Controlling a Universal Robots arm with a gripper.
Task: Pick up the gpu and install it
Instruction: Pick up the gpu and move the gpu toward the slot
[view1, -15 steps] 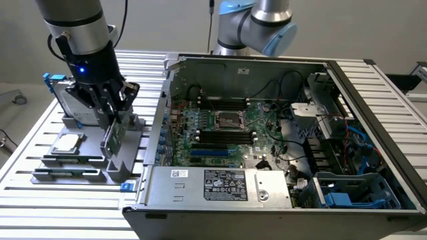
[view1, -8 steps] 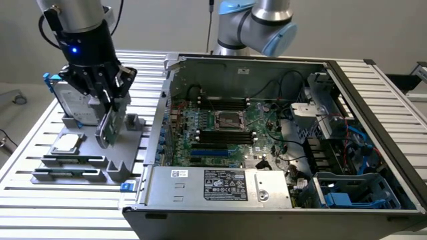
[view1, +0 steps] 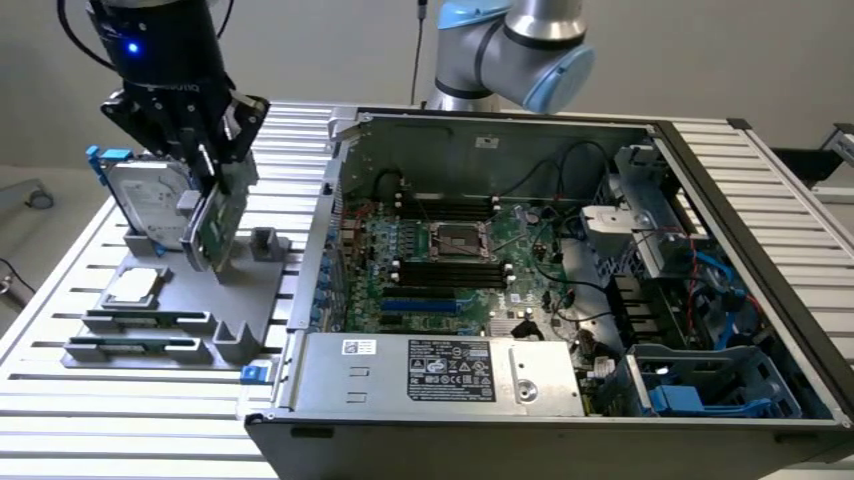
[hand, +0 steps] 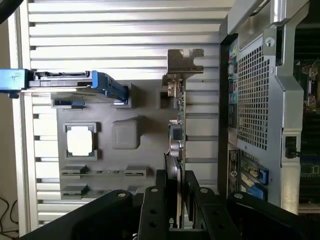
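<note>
The gpu (view1: 214, 222) is a thin green card with a silver end bracket (hand: 184, 62), standing on edge. My gripper (view1: 200, 150) is shut on its upper edge from above. In the wrist view the card (hand: 178, 132) runs edge-on between my two black fingers (hand: 159, 200), with the gripper (hand: 177, 197) clamped on it. Its lower edge hangs just over the grey parts holder (view1: 247, 285) on the exterior view's left. I cannot tell whether it still touches the holder's slot. The open computer case (view1: 747, 250) lies to the exterior view's right, motherboard (view1: 441, 255) facing up.
A silver hard drive with a blue frame (view1: 138, 195) stands in the holder beside the card. A square silver CPU chip (view1: 134, 287) and memory sticks (view1: 140, 345) lie nearer the front. The case's side wall (view1: 327, 215) rises close to the holder. Blue slots (view1: 420, 300) cross the motherboard.
</note>
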